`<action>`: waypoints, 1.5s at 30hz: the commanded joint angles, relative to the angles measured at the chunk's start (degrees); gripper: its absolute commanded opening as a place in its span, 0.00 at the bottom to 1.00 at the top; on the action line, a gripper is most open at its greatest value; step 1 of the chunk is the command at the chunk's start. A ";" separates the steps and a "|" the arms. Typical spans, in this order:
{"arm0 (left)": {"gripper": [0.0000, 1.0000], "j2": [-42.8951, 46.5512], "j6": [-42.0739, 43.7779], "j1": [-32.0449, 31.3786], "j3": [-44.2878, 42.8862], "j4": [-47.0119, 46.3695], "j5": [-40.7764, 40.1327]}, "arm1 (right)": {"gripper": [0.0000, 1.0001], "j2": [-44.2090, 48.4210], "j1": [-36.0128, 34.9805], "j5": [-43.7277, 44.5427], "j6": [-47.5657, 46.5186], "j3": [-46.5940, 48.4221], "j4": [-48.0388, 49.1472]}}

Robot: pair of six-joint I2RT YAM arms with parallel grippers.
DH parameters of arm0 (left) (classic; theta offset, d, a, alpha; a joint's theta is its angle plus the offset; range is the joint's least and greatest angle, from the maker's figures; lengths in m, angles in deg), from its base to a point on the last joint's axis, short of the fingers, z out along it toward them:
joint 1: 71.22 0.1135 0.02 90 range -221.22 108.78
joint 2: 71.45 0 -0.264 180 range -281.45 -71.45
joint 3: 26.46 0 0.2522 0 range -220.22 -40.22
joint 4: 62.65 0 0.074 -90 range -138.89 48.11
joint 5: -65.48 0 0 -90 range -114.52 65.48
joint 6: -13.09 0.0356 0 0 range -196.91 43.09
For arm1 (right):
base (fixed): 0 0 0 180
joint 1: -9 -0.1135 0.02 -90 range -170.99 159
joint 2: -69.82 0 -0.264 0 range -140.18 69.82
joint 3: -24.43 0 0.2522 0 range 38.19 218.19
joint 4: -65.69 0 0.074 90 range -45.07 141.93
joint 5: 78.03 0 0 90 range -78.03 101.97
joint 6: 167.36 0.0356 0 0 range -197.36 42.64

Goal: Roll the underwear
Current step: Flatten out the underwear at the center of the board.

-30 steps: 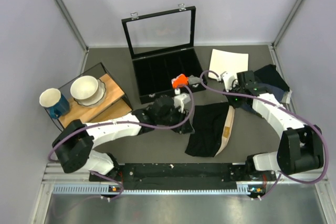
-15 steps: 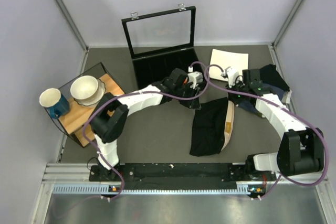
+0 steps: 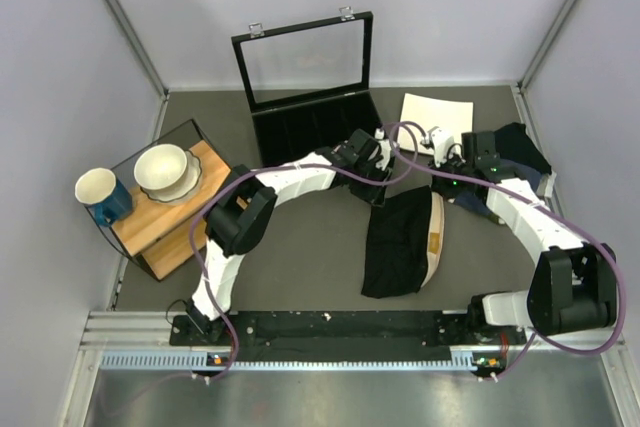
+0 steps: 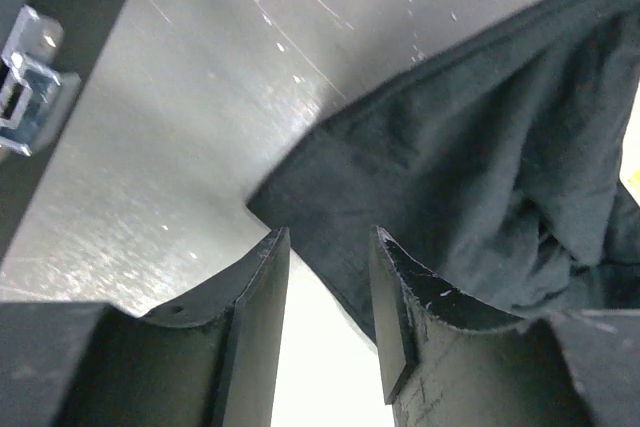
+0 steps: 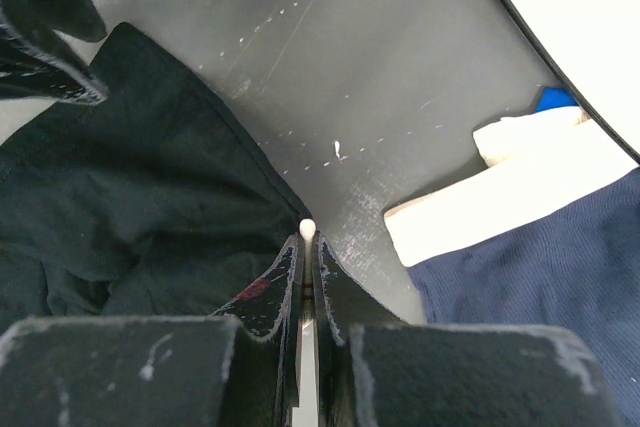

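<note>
The top view looks steeply down from above and behind the arm bases, taking in the whole table [image 3: 300,277]. The left wrist view peers past the left tool [image 4: 328,247], the right wrist view past the right tool [image 5: 308,242], both very close to the table; all three share the far edge of the underwear [image 3: 400,237]

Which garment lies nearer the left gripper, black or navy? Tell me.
The black underwear in the middle; the left gripper is at its corner. The navy garment lies far right.

You're looking at a lab test cell: plain grey walls [image 3: 470,17], metal corner posts [image 3: 122,19], a dark table [image 3: 300,267], an aluminium rail [image 3: 330,359] up front.
</note>
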 commanded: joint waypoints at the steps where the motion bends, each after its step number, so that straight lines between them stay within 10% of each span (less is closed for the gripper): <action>1: 0.43 -3.12 2.08 -0.09 -5.90 3.76 -5.07 | 0.00 -0.32 0.34 -1.35 0.74 -0.62 2.36; 14: 0.39 -7.70 3.31 -2.20 -10.39 8.86 -10.62 | 0.00 -0.93 0.43 -1.62 1.01 -0.62 2.36; 22: 0.03 -7.27 2.61 -3.08 -10.66 10.01 -12.19 | 0.00 -0.85 0.34 -2.23 1.18 -0.71 2.18; 45: 0.00 34.74 4.80 -1.85 12.98 -4.49 -17.74 | 0.00 15.57 -1.94 -17.60 -4.09 10.01 -1.86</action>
